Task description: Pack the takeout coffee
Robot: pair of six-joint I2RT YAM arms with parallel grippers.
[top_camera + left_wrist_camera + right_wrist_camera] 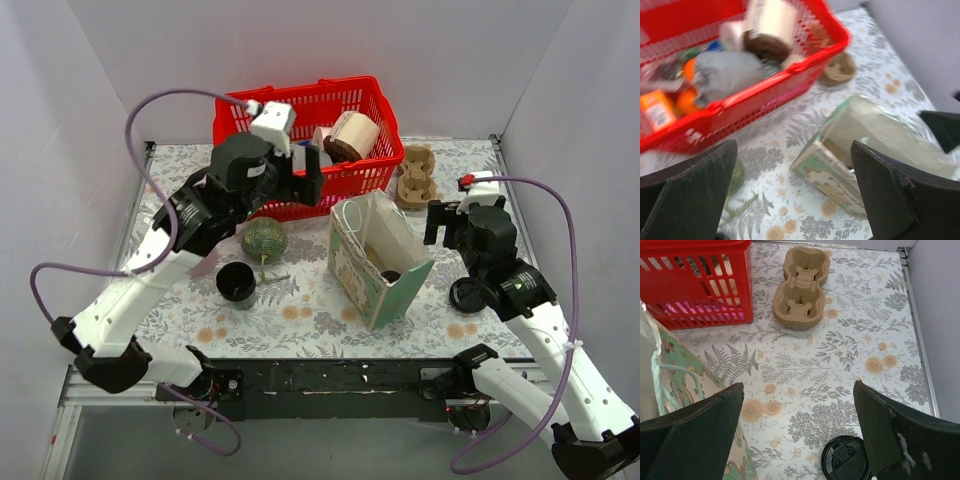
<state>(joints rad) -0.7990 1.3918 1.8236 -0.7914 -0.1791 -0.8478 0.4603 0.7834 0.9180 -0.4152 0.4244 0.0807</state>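
The left gripper [794,150] and right gripper [799,390] both gape empty. That black cup [236,284] looks light and thin-walled; pinch it gently across its sides

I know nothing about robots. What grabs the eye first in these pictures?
The bright red basket at the back of the flowery table, crammed with odds and ends, stands out most. An open green paper bag sits mid-table, with a black cup to its left and a brown cardboard cup carrier beside the basket's right end. The left claw and right claw are both open.
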